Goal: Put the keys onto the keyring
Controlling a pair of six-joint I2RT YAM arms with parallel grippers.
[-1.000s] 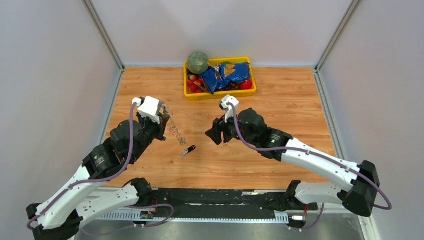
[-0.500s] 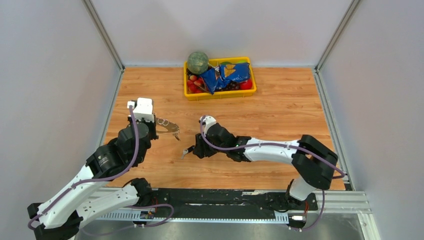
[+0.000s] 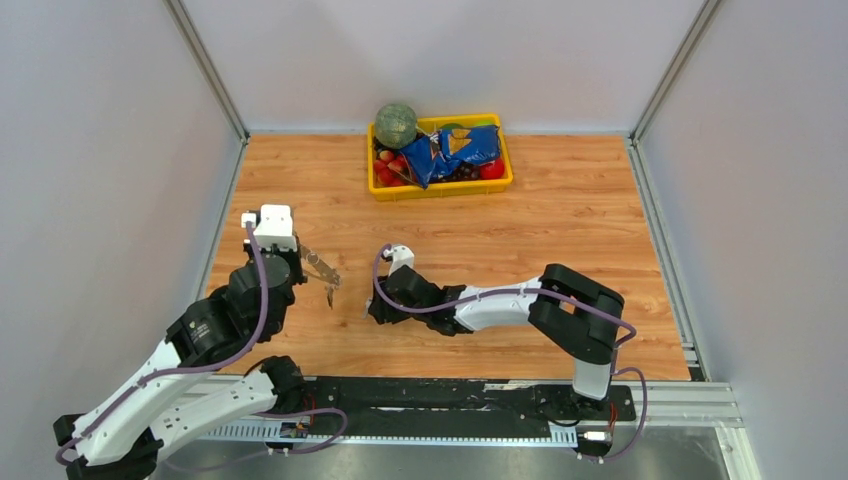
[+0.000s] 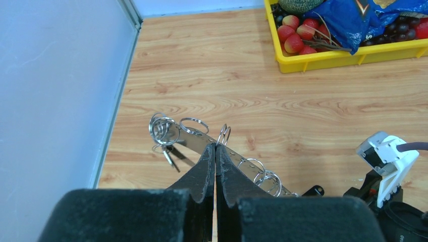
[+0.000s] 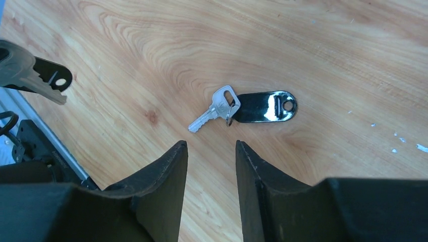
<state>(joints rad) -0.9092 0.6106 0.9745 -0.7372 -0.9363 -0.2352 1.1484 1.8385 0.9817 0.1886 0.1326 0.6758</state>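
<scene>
The left claw [image 4: 215, 149] clamps the keyring [image 4: 198, 141] aloft beside the key [image 5: 216, 109] for threading; the right claw [image 5: 211, 146], apart, hangs over it to pinch.

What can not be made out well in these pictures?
- Top view: the key on the table is mostly hidden by the right tool; only the right wrist view shows it.
- Left wrist view: the left tool covers the spot where it pinches the keyring.
- Right wrist view: a second key is cut off by the left edge.
- Top view: the keyring's small rings are too small to count.
</scene>
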